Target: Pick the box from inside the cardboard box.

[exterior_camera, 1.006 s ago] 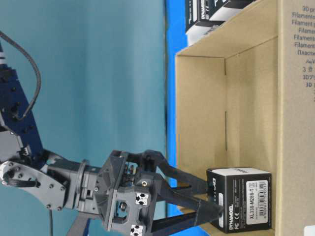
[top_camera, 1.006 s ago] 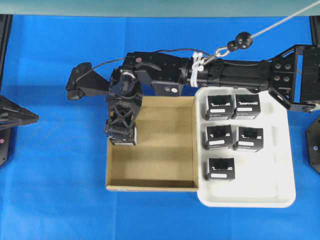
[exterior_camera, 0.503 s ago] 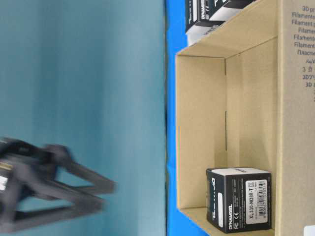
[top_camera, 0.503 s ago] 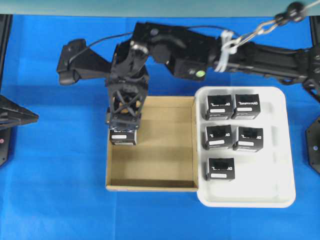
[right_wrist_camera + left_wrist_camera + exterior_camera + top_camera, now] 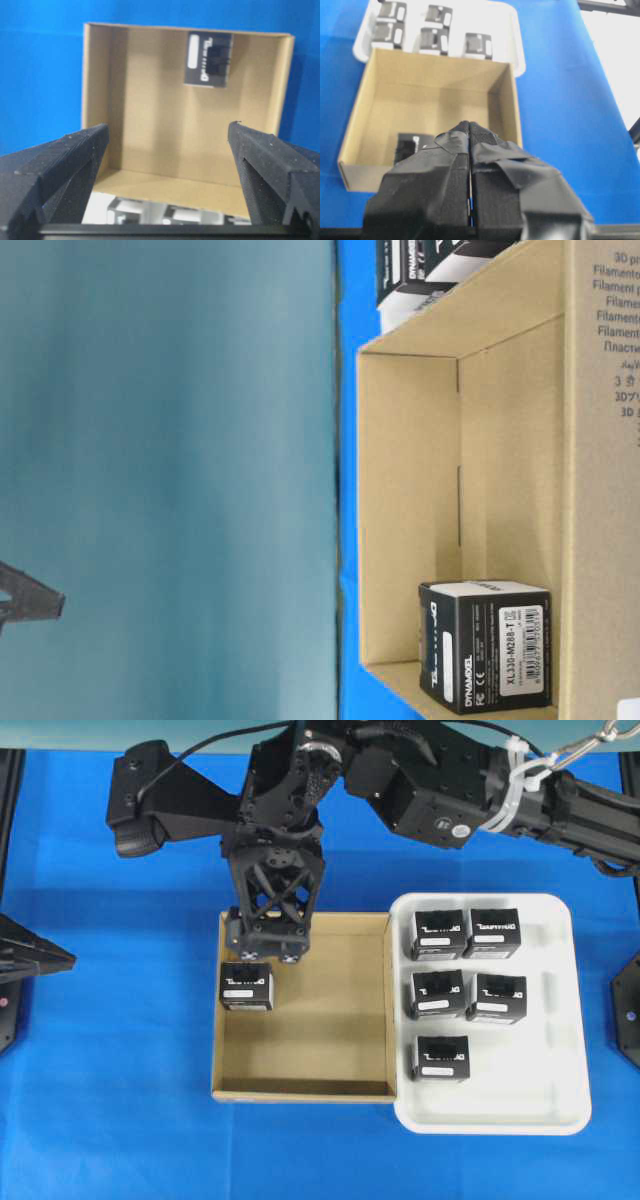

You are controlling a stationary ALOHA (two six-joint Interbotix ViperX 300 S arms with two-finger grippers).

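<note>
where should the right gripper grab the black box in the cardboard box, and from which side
Come from straight above. The box stands against one wall of the cardboard box, so a level approach is blocked there. Its labelled top faces up and the sides not facing that wall stand free. The right gripper, open, would probably do best with its fingers on the two opposite side faces that run away from the wall, gripping the upper half.
</note>
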